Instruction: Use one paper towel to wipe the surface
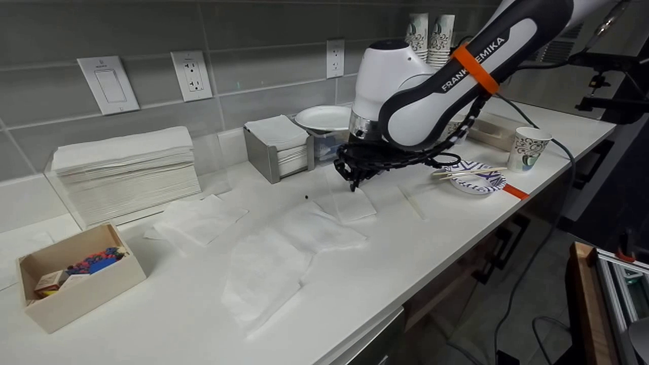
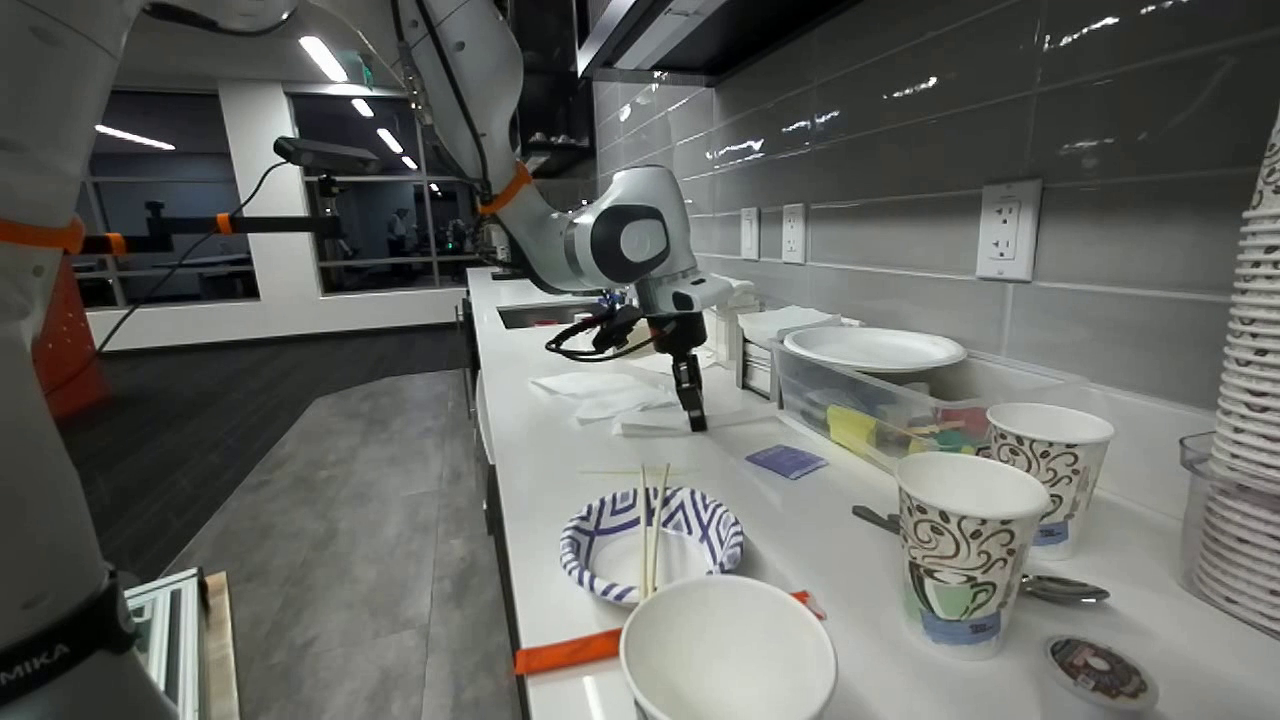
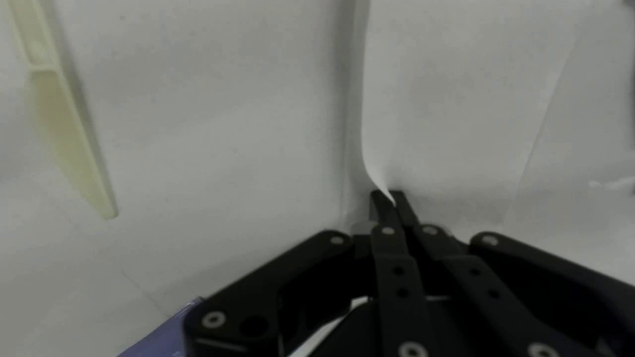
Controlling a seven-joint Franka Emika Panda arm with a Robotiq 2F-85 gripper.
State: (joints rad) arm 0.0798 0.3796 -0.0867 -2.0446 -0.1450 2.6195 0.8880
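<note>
The paper towel [image 3: 446, 99] is a thin white sheet with a curled edge in the wrist view. My gripper [image 3: 395, 201] is shut on that edge, pinching it between the fingertips. In both exterior views the gripper [image 1: 353, 186] [image 2: 697, 425] points down at the countertop, at the end of a white sheet [image 1: 350, 205] [image 2: 648, 425]. A larger creased white sheet [image 1: 266, 279] lies beside it towards the front edge; I cannot tell whether they are one piece. The surface is the white countertop [image 1: 431, 233], which also shows in the wrist view [image 3: 223, 124].
A thick towel stack [image 1: 132, 177], a napkin holder [image 1: 262, 154] and a clear bin [image 2: 830, 395] stand along the wall. A wooden box [image 1: 83, 291], another loose sheet [image 1: 200, 218], a pale plastic knife [image 3: 69, 134], a blue packet [image 2: 786, 461], a patterned bowl [image 2: 590, 550] and cups [image 2: 970, 560] are around.
</note>
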